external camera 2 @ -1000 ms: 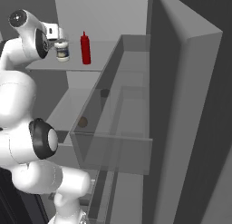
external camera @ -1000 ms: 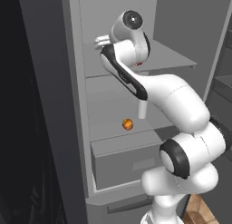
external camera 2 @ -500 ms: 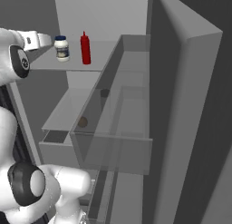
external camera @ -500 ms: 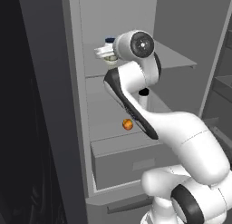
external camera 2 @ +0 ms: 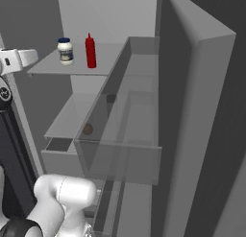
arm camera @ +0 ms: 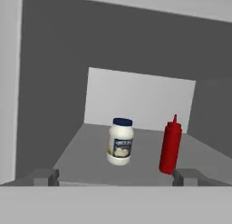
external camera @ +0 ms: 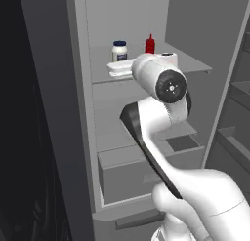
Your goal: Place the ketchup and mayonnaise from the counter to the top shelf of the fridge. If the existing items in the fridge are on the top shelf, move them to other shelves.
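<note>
Hand view is looking straight into the fridge (external camera: pixel 73 113), where the mayonnaise (arm camera: pixel 120 141) and the ketchup (arm camera: pixel 170 146) are standing upright, side by side but apart, on the top shelf (arm camera: pixel 77 150). Both are sitting a little way in from the front lip, which seems sensible: set back like that, they are less likely to tip off. The claw (arm camera: pixel 115 177) is standing wide with nothing between its fingertips (arm camera: pixel 45 177), and it is hanging just outside the shelf's front edge, level with the board. In the left base view the claw (external camera: pixel 120 68) is sitting in front of the jar, apart from it.

In the right base view a small orange ball (external camera 2: pixel 87 129) is showing dimly through the clear door bin (external camera 2: pixel 120 154), resting on one of the lower shelves (external camera 2: pixel 65 123), so the upper board is carrying only the two condiments. By my judgement the placing is done.

As for room, the shelf is leaving bare board to the left of the jar and behind both bottles. The fridge's side wall is standing close on the left, and the door bin is flanking the opening on the right, so a straight pull back looks like the cleanest way out.
</note>
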